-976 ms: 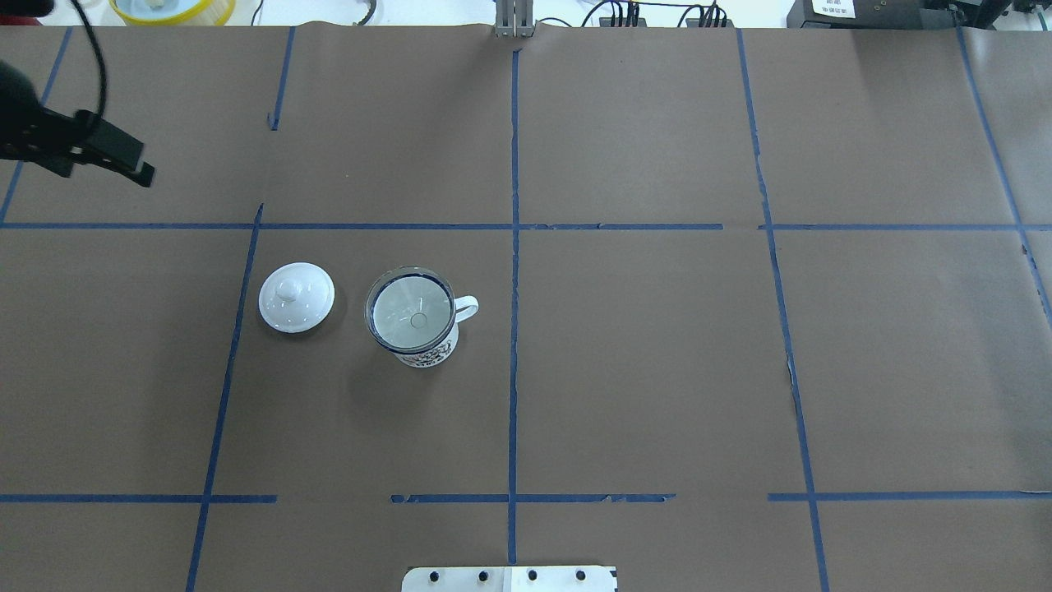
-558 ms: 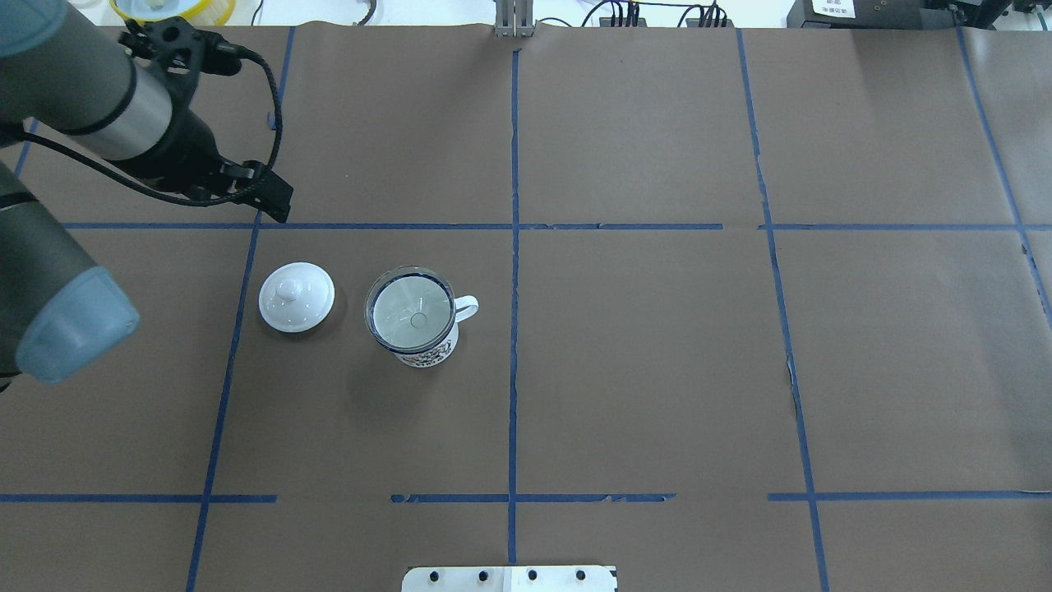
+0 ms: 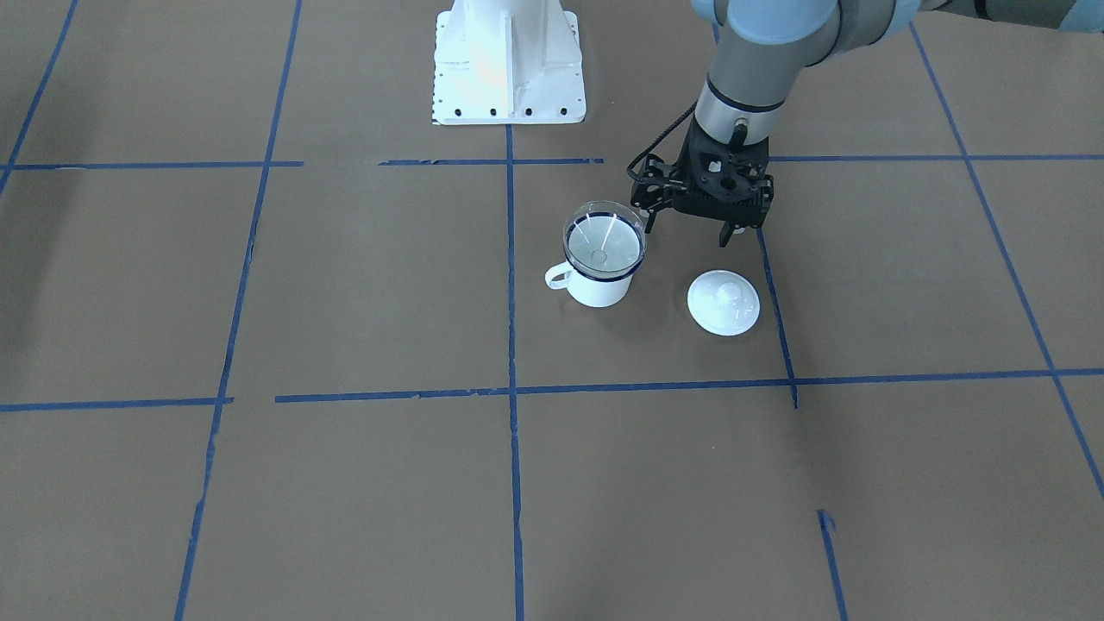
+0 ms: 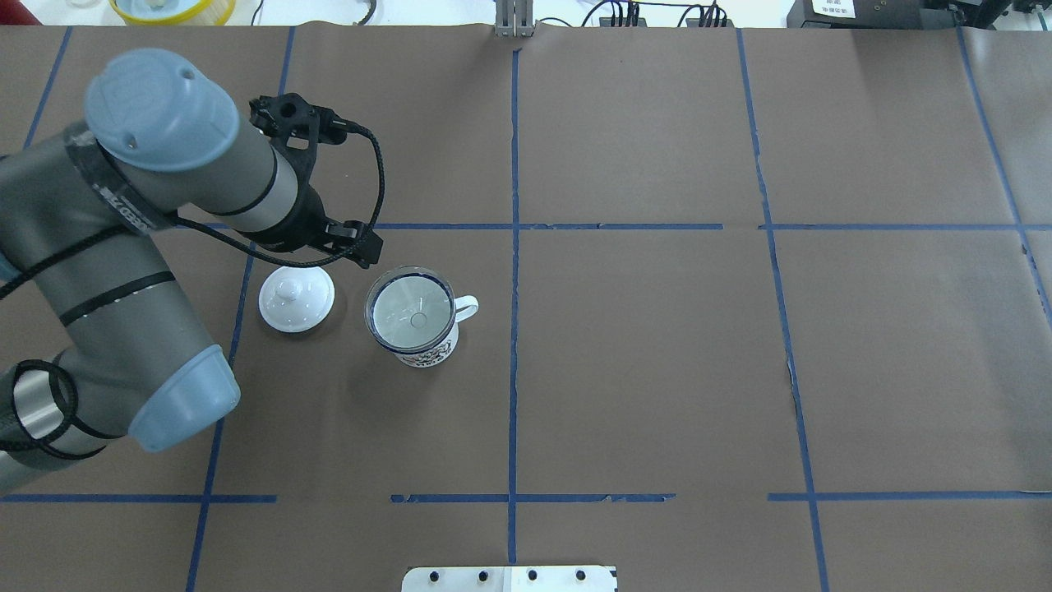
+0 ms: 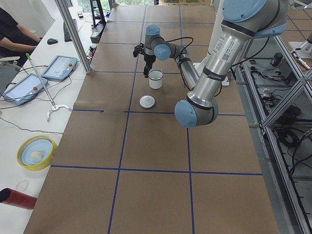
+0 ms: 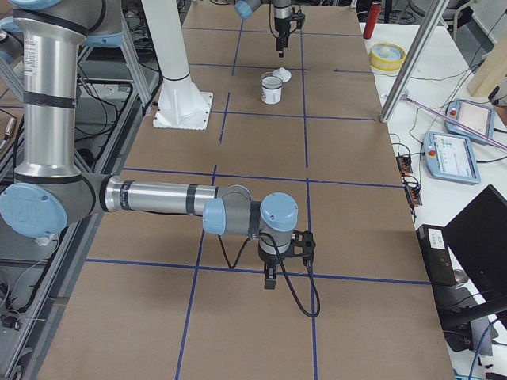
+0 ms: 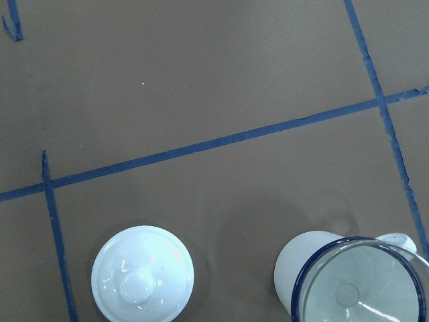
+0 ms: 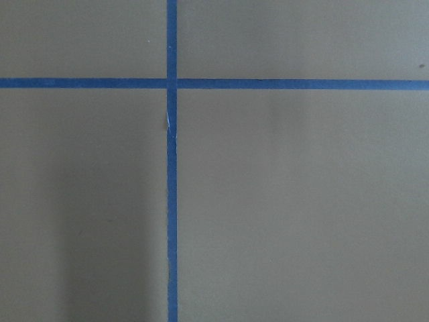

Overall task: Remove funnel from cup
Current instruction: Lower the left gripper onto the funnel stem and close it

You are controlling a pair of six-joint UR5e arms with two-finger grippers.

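The clear funnel (image 4: 411, 312) sits in the mouth of the white cup (image 4: 427, 355), whose rim is blue and whose handle points right. In the front-facing view the funnel (image 3: 604, 241) rests on the cup (image 3: 595, 291). My left gripper (image 3: 686, 235) hangs open and holds nothing, above the table just behind the gap between cup and lid, apart from both. The left wrist view looks down on the funnel (image 7: 362, 288) and cup (image 7: 295, 268) at its lower right. My right gripper (image 6: 269, 281) shows only in the exterior right view, so whether it is open or shut I cannot tell.
A white domed lid (image 4: 296, 298) with a knob lies flat on the brown paper just left of the cup. Blue tape lines cross the table. The robot's white base (image 3: 507, 60) stands behind the cup in the front-facing view. The left arm's elbow (image 4: 181, 403) overhangs the near left.
My left arm has swung in from the far left edge toward the middle. Its gripper now hangs close behind the cup and lid. Cup, funnel and lid have not moved.
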